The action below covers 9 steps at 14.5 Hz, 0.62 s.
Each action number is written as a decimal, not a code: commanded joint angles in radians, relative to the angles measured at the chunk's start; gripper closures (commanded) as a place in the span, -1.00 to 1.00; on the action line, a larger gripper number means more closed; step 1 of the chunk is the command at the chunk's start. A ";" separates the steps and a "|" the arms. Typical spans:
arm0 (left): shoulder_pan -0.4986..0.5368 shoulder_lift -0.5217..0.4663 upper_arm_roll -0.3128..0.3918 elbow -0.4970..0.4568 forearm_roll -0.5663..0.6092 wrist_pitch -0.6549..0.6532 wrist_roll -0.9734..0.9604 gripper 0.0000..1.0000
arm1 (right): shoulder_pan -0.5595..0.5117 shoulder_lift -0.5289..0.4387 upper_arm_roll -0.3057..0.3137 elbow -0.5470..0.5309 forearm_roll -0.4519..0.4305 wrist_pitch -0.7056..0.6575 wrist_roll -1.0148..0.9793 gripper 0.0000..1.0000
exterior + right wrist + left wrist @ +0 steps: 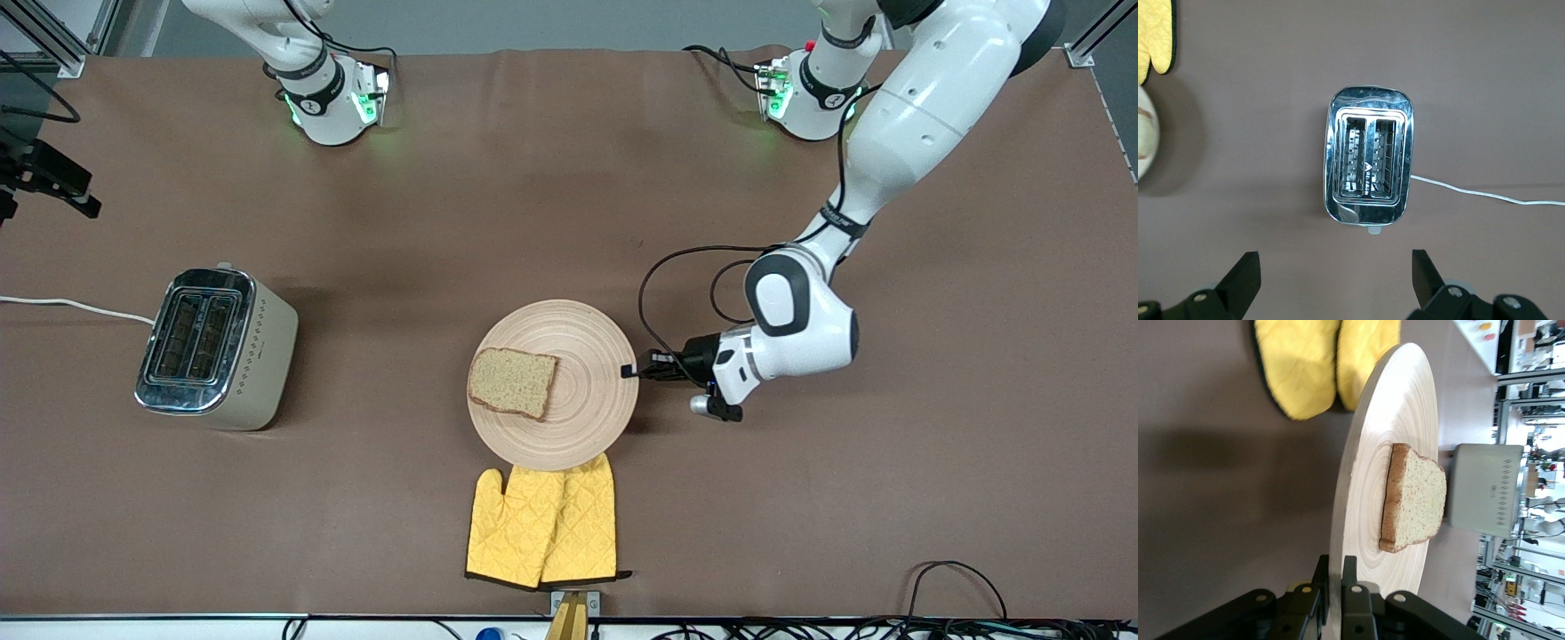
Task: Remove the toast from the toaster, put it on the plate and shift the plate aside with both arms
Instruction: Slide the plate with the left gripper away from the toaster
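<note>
Wooden plate [582, 418] carries toast [513, 382], so toaster [216, 348] slots empty. Left gripper [633, 371] clamped on plate rim, carrying it aside. Right gripper [1335, 283] fingers apart, over toaster, waiting.

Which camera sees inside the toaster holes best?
The right wrist view: it looks straight down into both empty slots of the toaster. The front view shows the toaster at a slant. The left wrist view shows only its dotted side.

No readable text; small logo between toaster [1368, 167] slots, lettering too small to make out.
</note>
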 commanded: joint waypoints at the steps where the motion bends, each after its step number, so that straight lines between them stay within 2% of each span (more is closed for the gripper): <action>1: 0.045 -0.076 0.003 0.010 0.004 -0.054 -0.035 0.99 | 0.003 0.011 0.005 0.019 -0.032 -0.006 0.028 -1.00; 3: 0.112 -0.097 0.000 0.011 0.041 -0.062 -0.035 1.00 | -0.020 0.017 0.011 0.045 -0.028 -0.010 0.023 -1.00; 6: 0.205 -0.119 -0.001 0.010 0.049 -0.127 -0.035 1.00 | -0.101 0.019 0.103 0.056 -0.028 -0.007 0.025 -1.00; 9: 0.293 -0.127 -0.003 0.016 0.052 -0.203 -0.032 1.00 | -0.083 0.021 0.106 0.056 -0.029 0.000 0.034 -1.00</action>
